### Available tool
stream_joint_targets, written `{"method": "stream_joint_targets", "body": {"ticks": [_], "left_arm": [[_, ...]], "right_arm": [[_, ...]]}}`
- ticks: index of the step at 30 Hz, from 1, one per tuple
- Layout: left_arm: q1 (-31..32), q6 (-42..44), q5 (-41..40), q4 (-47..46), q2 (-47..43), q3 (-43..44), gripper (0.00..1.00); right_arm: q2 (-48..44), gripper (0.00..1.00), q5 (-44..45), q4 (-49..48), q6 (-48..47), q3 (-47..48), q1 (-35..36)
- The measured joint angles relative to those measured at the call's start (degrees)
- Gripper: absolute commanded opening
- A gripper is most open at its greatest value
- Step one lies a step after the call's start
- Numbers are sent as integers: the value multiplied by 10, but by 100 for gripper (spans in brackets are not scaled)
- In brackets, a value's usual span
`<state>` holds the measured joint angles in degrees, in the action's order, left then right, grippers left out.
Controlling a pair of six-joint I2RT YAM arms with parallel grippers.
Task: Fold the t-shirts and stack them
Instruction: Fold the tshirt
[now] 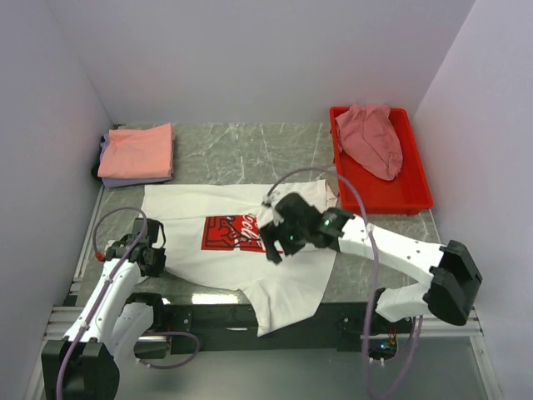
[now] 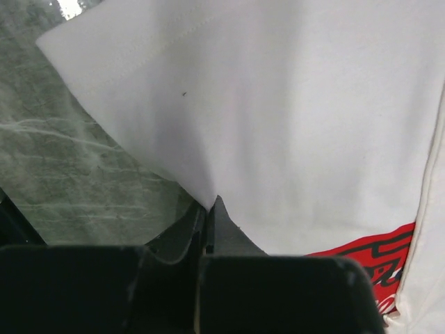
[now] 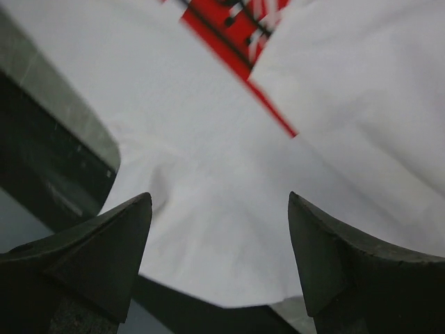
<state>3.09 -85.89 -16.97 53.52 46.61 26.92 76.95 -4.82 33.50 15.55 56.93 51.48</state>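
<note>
Left hand (image 2: 208,212) is being held shut on the white t-shirt (image 1: 179,235); right hand (image 3: 219,209) is moving above it, still mostly open.

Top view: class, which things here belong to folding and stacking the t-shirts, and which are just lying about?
Belong: white t-shirt; salmon-orange t-shirt; lavender t-shirt under it; dusty-pink t-shirt; left pincer, shut on the white one's edge; right pincer, open; red tray; table.
Lying about: nothing.
</note>
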Motion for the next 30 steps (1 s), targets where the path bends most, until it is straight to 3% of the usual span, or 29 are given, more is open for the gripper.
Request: {"method": "stream_joint_targets", "body": {"ticks": [7, 13, 20, 30], "left_arm": [[0, 25, 7, -23, -41, -5, 0], [0, 38, 11, -33, -56, -7, 0], [0, 49, 11, -39, -42, -7, 0], [0, 52, 11, -49, -52, -10, 0]], "right_arm": [[-45, 82, 6, 29, 7, -75, 186], [-48, 79, 9, 35, 35, -122, 206], [-43, 78, 9, 24, 45, -136, 318], [69, 70, 39, 16, 46, -99, 361]]}}
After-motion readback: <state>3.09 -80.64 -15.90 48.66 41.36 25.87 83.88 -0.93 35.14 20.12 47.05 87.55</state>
